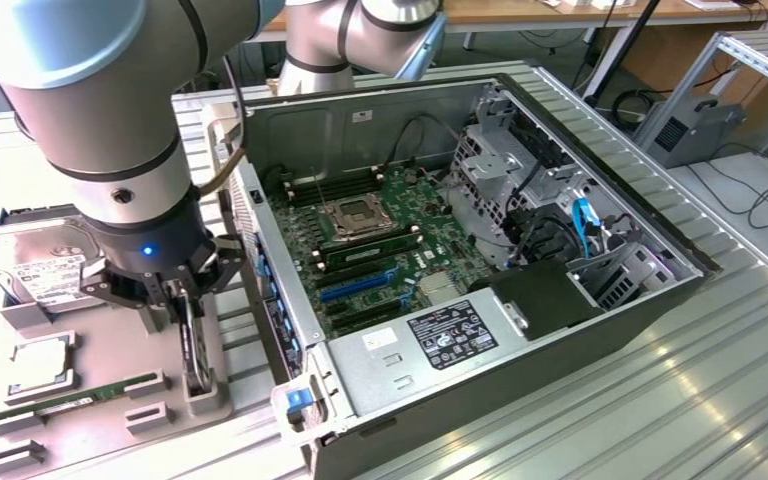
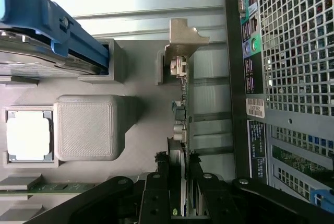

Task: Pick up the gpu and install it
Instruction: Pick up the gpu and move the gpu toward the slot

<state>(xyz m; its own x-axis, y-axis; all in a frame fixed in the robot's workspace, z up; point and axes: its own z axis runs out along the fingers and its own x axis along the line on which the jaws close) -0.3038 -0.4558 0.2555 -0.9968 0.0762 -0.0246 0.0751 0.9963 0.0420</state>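
Note:
The gpu (image 1: pixel 195 350) stands on edge as a thin dark strip in a slotted holder at the near side of the grey parts tray (image 1: pixel 97 445). My gripper (image 1: pixel 184 312) is straight above it, with a finger against each face of the card. In the wrist view the gpu (image 2: pixel 181 109) runs away from my gripper (image 2: pixel 180 185) to its silvery end bracket (image 2: pixel 183 36). The black fingers (image 2: pixel 156 192) are shut on the card's near end. The card is still in its holder.
The open computer case (image 1: pixel 357 120) lies to the exterior view's right of the tray, with blue expansion slots (image 1: pixel 357 287) on its motherboard. Its perforated rear panel (image 2: pixel 292 51) is close beside the card. The tray also holds a hard drive (image 1: pixel 37 265), a CPU (image 1: pixel 37 360) and a green RAM stick (image 1: pixel 64 402).

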